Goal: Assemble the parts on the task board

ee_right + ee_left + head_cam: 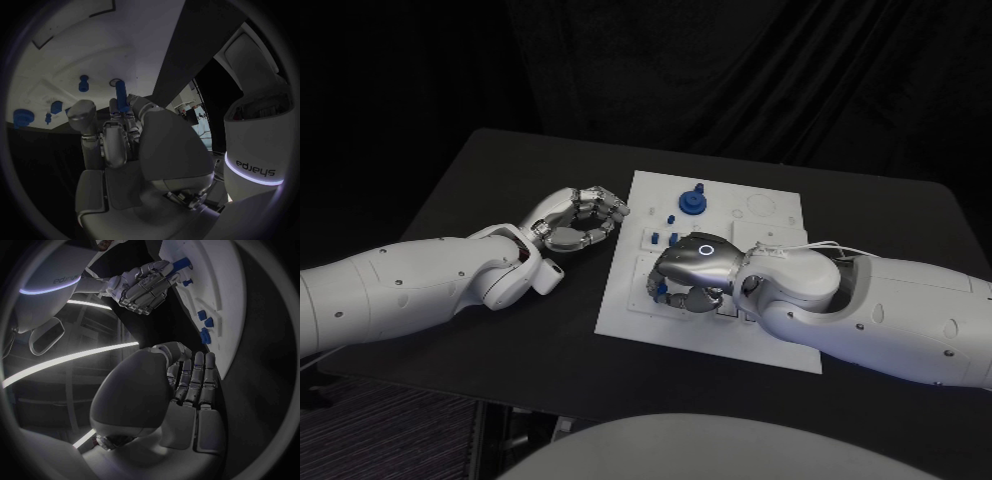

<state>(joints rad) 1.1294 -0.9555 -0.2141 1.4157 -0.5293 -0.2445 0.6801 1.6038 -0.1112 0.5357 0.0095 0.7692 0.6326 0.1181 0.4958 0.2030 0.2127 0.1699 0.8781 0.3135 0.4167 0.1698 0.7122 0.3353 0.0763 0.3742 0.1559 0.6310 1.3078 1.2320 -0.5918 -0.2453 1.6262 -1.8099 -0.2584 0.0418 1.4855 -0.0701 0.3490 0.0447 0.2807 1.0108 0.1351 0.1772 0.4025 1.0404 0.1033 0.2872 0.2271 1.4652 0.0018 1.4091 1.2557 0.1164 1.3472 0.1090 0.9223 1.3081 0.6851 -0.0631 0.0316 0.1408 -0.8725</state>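
Head view: the white task board (635, 310) lies in the middle of the black worktop (488, 170). The right hand (687, 278) sits over the board's lower centre, fingers curled around a small blue part (658, 291). A blue knob (692, 201) stands near the board's upper edge, with small blue pegs (664, 238) between it and the hand. The left hand (577, 222) hovers over the worktop just left of the board, fingers curled in, holding nothing.

Left wrist view: the left hand's fingers (194, 377) lie together beside the board's edge (228, 315); the right hand (142, 287) holds a blue part (180, 263).

Right wrist view: the right hand's fingers (115, 140) pinch a blue pin (120, 95) against the board (75, 45). The forearm reads "sharpa" (256, 169), upside down.
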